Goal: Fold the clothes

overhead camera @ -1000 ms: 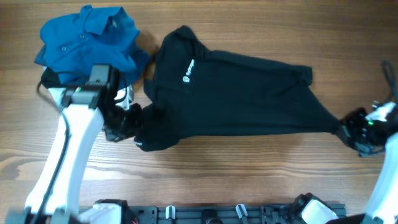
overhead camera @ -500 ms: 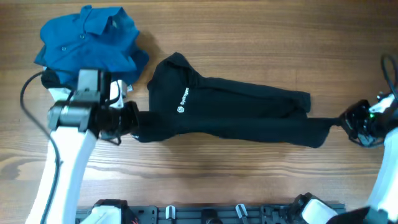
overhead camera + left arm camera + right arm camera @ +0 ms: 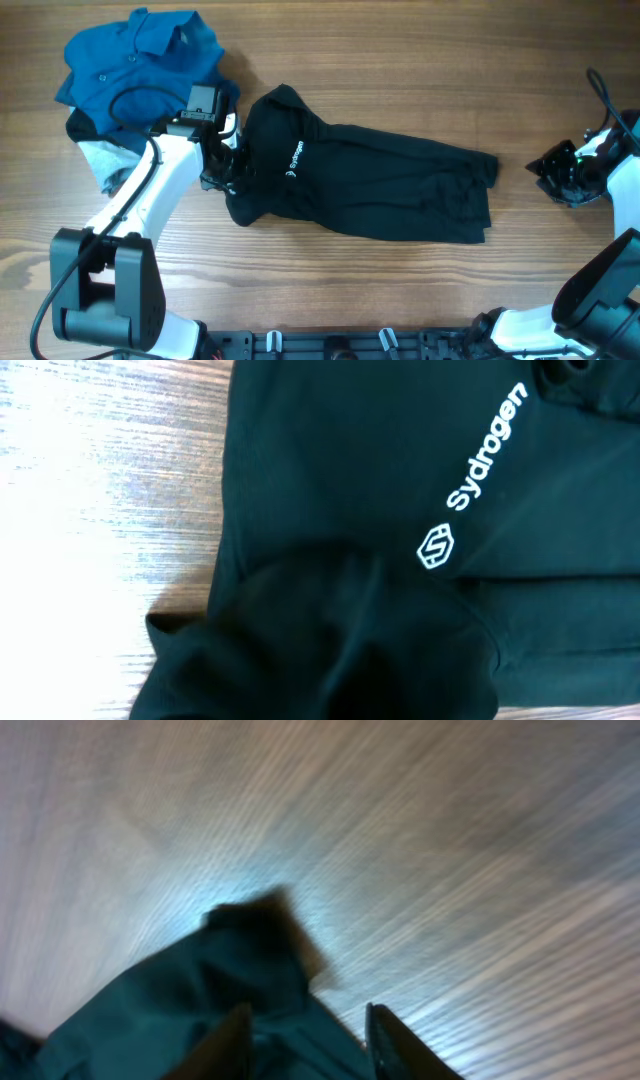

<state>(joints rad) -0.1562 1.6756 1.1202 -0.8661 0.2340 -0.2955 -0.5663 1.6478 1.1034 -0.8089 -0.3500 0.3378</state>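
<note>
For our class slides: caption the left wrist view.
Black shirt with white Sydrogen logo, bunched on a wooden table.

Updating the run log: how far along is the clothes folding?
Looks done: the blue collared shirt lies roughly folded at the far left. In hand: the black shirt with a white Sydrogen logo lies doubled into a long band; the left gripper is at its collar end, jaws hidden, and the right gripper sits apart from the hem, jaws open. Left: probably a crosswise fold, then stacking.
</note>
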